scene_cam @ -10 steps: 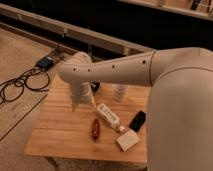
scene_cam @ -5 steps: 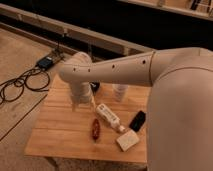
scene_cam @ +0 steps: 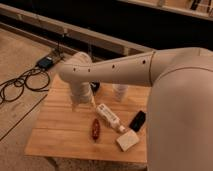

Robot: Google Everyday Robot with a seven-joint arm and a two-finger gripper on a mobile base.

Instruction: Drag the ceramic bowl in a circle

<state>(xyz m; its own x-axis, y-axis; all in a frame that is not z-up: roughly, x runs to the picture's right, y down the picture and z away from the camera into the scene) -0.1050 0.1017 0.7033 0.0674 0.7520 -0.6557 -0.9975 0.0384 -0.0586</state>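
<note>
Well, found claw (scene_cam: 78, 105) well above surface (scene_cam: 55, 135), left of centre, spread wide with nothing visibly gripped. Spotted ceramic bowl (scene_cam: 95, 86) just beside claw, toward far edge, partly hidden behind arm (scene_cam: 120, 70). Probably needed short shift toward far edge and slightly right to reach rim.

Worktop (scene_cam: 60, 131) was pale matt wood with plank grain. Arm (scene_cam: 117, 70) shell was smooth off-white plastic, slight sheen. End effector (scene_cam: 79, 103) sat well above worktop's back left, beside the glossy dark ceramic bowl (scene_cam: 95, 87).
</note>
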